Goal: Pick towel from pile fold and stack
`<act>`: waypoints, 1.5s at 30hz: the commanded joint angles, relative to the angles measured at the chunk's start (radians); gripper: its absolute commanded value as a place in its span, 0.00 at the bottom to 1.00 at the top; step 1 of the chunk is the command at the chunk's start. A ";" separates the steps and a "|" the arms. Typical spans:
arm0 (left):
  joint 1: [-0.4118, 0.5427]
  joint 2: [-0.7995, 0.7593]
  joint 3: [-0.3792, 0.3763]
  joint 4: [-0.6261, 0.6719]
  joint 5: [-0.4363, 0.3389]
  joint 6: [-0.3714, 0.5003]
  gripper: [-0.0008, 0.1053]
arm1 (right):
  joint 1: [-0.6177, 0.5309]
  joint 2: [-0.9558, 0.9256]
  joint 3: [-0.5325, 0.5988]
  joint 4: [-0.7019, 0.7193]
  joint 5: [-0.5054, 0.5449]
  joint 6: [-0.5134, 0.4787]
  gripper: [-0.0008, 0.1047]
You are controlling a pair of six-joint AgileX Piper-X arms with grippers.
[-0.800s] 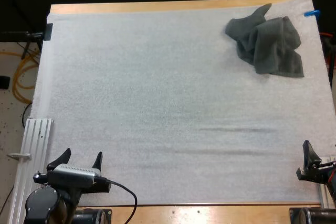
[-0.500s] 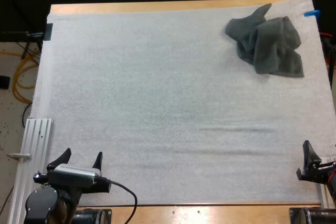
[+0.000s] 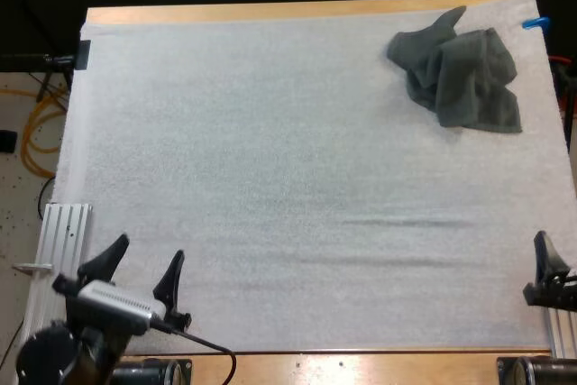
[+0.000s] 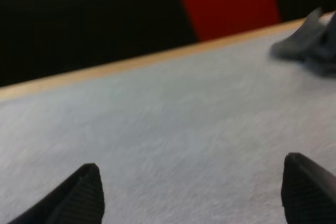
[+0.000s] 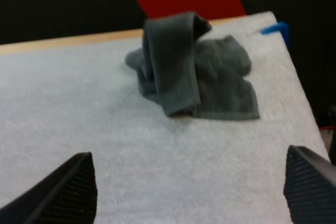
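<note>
One crumpled grey-green towel (image 3: 460,78) lies at about one o'clock on the white mat (image 3: 270,178), by its far right corner. My left gripper (image 3: 150,248) sits at seven o'clock, jaws spread wide with nothing between them. My right gripper (image 5: 188,151), at four o'clock, is likewise spread and empty, well apart from the towel.

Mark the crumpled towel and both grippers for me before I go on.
crumpled towel (image 3: 462,78), high view, middle of the heap.
left gripper (image 3: 150,250), high view, midway between its open fingertips.
right gripper (image 5: 189,153), right wrist view, midway between its open fingertips.
</note>
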 commanded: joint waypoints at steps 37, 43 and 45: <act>-0.358 0.573 -0.327 -0.109 0.086 0.035 0.65 | 0.097 1.378 -0.478 -0.366 0.035 0.053 0.68; -0.358 0.573 -0.327 -0.109 0.086 0.035 0.65 | 0.098 1.614 -0.569 -0.366 0.051 0.111 0.68; -0.358 0.573 -0.327 -0.109 0.086 0.035 0.65 | 0.098 1.675 -0.588 -0.366 0.051 0.124 0.68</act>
